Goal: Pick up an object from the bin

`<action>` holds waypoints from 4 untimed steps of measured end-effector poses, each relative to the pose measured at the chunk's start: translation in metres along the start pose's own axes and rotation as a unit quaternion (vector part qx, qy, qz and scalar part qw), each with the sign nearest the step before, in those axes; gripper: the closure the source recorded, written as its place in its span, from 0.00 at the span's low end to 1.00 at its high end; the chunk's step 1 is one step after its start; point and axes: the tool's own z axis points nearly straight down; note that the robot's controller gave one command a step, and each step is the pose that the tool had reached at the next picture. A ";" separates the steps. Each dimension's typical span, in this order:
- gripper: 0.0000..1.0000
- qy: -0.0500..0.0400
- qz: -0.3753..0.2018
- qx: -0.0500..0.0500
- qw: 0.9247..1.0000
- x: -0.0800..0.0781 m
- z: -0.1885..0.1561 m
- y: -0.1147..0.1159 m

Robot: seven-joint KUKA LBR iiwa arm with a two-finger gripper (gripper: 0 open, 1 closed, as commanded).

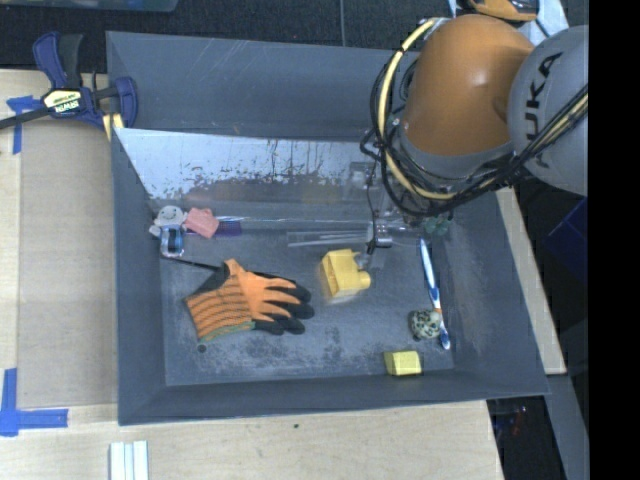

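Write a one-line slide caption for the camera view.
Gripper hangs by a yellow block in the bin, a glove nearby.

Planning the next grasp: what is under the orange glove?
The orange glove lies flat on the bin floor, its black fingertips toward the yellow block. Anything beneath it is covered and cannot be seen.

Grey metal bin, robot gripper just beside the top right of a chunky yellow plastic block, orange and black striped glove to its left, thin blue toothbrush on the right, small yellow cube near the front wall
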 end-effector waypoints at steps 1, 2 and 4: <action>0.00 -0.004 0.000 0.000 1.000 -0.002 -0.004 0.000; 0.00 -0.005 0.063 0.000 0.998 0.004 0.058 -0.013; 0.00 -0.005 0.132 -0.001 0.991 0.025 0.088 -0.020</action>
